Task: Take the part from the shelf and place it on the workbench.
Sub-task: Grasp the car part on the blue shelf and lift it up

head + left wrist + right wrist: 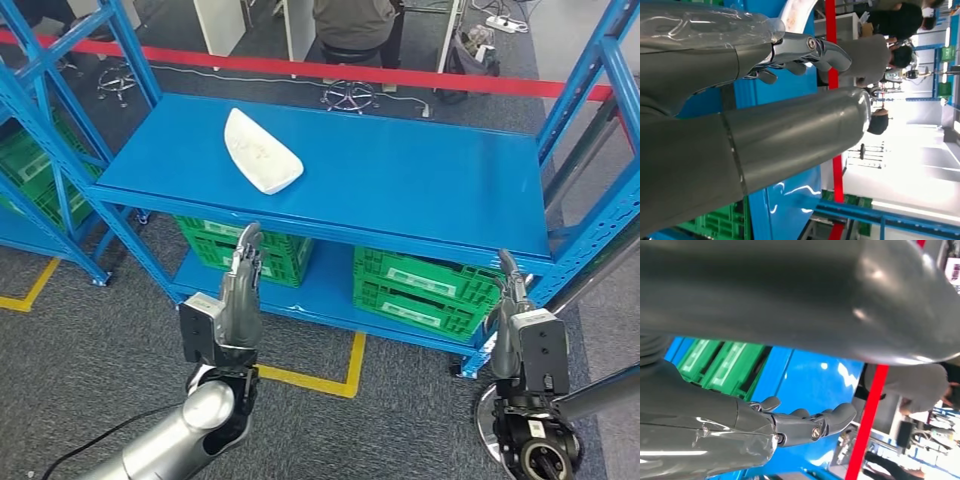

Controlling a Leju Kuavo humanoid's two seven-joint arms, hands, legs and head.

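A white curved part (261,151) lies on the top board of the blue shelf (423,190), toward its left half. My left hand (243,283) is raised in front of the shelf's front edge, just below the part, fingers stretched out and holding nothing. In the left wrist view the left hand (798,55) points at the blue board, and a strip of the white part (796,12) shows past the fingers. My right hand (512,290) stands at the shelf's right front corner, fingers extended and empty; in the right wrist view the right hand (806,422) is over the blue board.
Green crates (415,290) sit on the lower shelf board. Blue diagonal braces (581,90) frame both shelf ends. A red barrier bar (377,73) runs behind the shelf, with a seated person (355,25) and office chair bases beyond. Yellow floor tape (324,380) lies below.
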